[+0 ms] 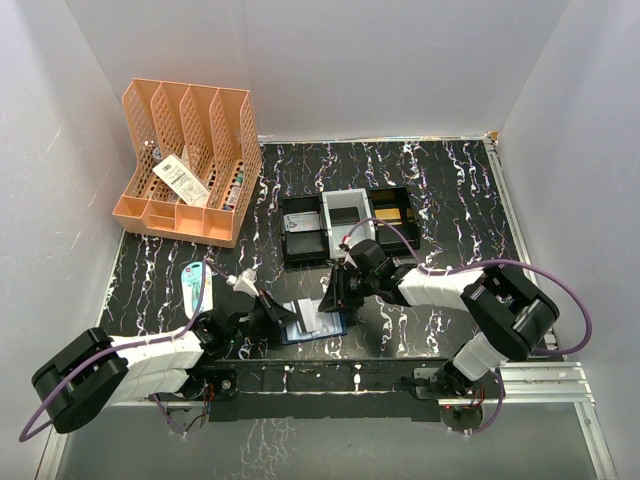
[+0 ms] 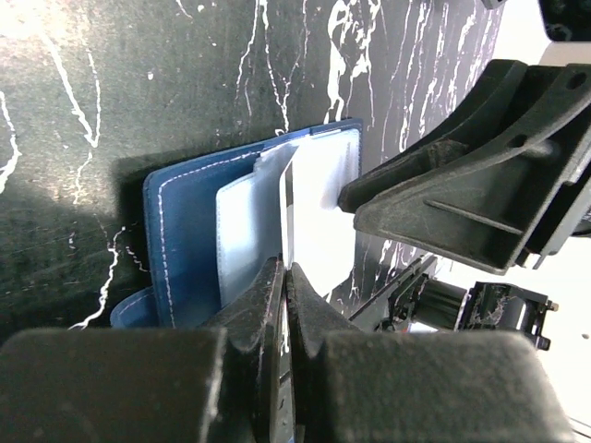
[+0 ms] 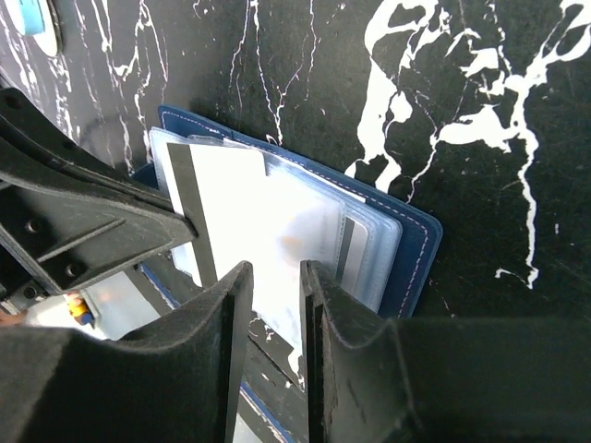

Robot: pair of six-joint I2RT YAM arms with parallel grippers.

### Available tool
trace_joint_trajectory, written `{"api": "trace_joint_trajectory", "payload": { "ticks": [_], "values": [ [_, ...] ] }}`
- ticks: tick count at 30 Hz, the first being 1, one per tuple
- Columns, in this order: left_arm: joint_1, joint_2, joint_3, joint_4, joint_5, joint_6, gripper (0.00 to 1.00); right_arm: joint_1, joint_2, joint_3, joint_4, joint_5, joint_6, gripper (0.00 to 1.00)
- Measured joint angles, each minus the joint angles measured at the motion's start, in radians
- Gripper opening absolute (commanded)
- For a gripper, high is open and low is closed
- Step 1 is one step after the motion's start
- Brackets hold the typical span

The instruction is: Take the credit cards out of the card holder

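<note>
The navy-blue card holder (image 1: 300, 335) lies open on the black marbled table between my two grippers. It also shows in the left wrist view (image 2: 185, 235) and the right wrist view (image 3: 411, 258). My left gripper (image 2: 286, 268) is shut on the edge of a white credit card (image 2: 288, 208) with a black stripe (image 3: 189, 208), partly out of its clear sleeve. My right gripper (image 3: 275, 268) is open, with its jaws a little apart just above the sleeves and that card. Another card (image 3: 349, 247) sits inside a clear sleeve. In the top view the left gripper (image 1: 285, 318) and right gripper (image 1: 335, 298) meet over the holder.
Black and grey trays (image 1: 345, 225) stand just behind the right gripper. An orange file rack (image 1: 190, 160) holding packets stands at the back left. A pale blue and white packet lies behind the left arm. White walls close in the table.
</note>
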Motion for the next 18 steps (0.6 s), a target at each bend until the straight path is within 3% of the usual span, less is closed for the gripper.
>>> {"api": "trace_joint_trajectory", "payload": {
  "ticks": [10,18],
  "values": [
    [-0.001,0.032,0.04,-0.049,0.001,0.043,0.0,0.005,0.006,0.216,-0.329,-0.011,-0.169,0.32],
    [-0.002,0.028,0.042,-0.058,0.002,0.061,0.0,0.005,0.041,0.186,-0.219,-0.124,-0.136,0.32]
  ]
}}
